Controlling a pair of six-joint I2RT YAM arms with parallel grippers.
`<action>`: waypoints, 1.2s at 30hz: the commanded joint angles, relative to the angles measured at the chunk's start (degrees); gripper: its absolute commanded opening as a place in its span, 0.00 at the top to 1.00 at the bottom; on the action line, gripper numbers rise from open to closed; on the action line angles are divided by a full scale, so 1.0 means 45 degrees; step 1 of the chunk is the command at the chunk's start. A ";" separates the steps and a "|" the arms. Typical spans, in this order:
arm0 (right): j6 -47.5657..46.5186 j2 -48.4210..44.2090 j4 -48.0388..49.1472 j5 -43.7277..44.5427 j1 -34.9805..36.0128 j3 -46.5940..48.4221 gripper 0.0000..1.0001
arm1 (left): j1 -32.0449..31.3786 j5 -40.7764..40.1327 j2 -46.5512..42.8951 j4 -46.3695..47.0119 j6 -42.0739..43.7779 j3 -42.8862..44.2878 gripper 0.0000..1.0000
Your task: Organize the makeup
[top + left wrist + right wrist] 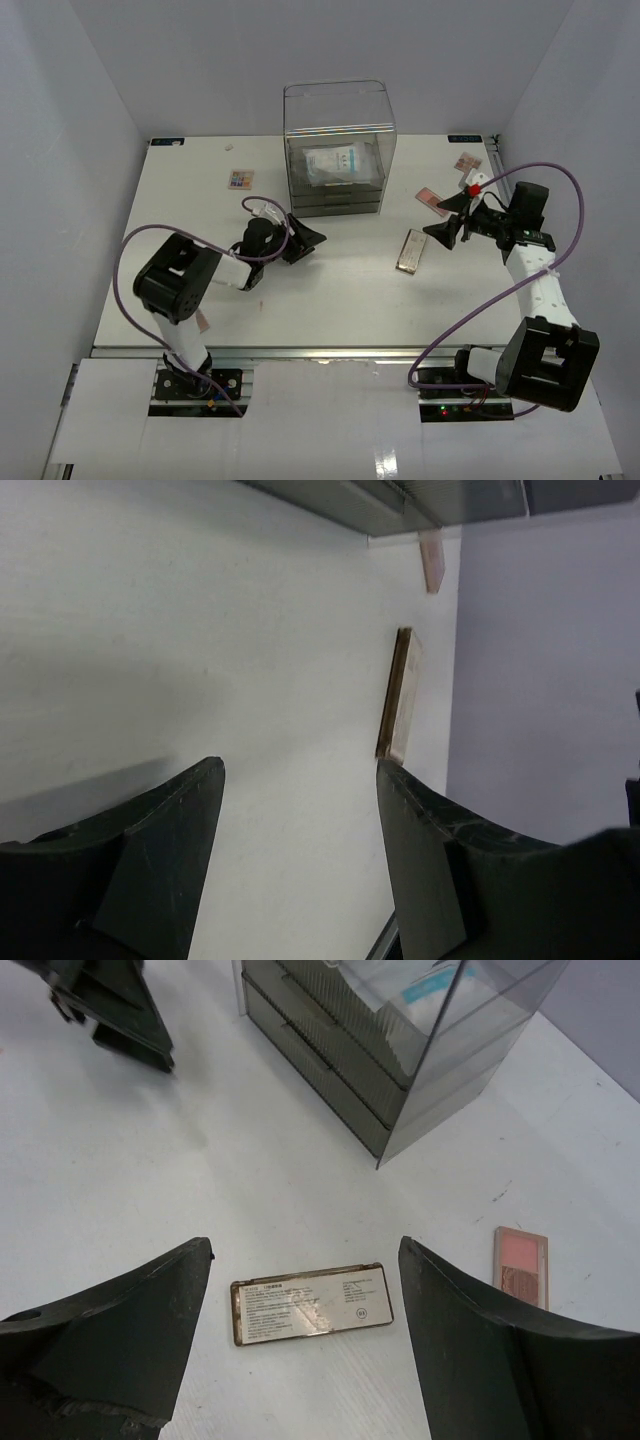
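A flat gold compact (pixel 411 250) lies label side up on the white table; it also shows in the right wrist view (pixel 310 1303) and the left wrist view (pixel 398 695). My right gripper (pixel 442 218) is open and empty, just right of it, with the compact beyond its fingertips (pixel 305 1250). A pink palette (pixel 432 199) lies by the box's right side (pixel 521 1265). Another pink palette (pixel 467 162) lies at the far right. A multicolour palette (pixel 240 179) lies left of the box. A pale-blue sachet (pixel 335 163) sits inside the box. My left gripper (pixel 305 240) is open and empty (pixel 300 770). No lipstick tube is in view.
The clear acrylic drawer box (pixel 335 150) stands at the back middle of the table, its drawers shut; it also shows in the right wrist view (pixel 400 1030). White walls close the table in on three sides. Purple cables loop beside both arms.
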 commanded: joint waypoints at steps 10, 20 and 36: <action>0.1119 -0.0473 0.0990 -0.2207 -0.1301 -0.0830 0.22 | -0.0542 -0.3439 0.5161 0.5089 -0.3021 0.3520 0.28; 0.1060 -0.0698 0.1246 -0.2258 -0.1371 -0.1074 0.22 | -0.0561 -0.4961 0.6564 0.6508 -0.4292 0.4340 0.42; 0.0806 -0.0404 0.1260 -0.2120 -0.1535 -0.1306 0.22 | -0.0646 -0.4228 0.7228 0.9283 -0.6007 0.3190 1.00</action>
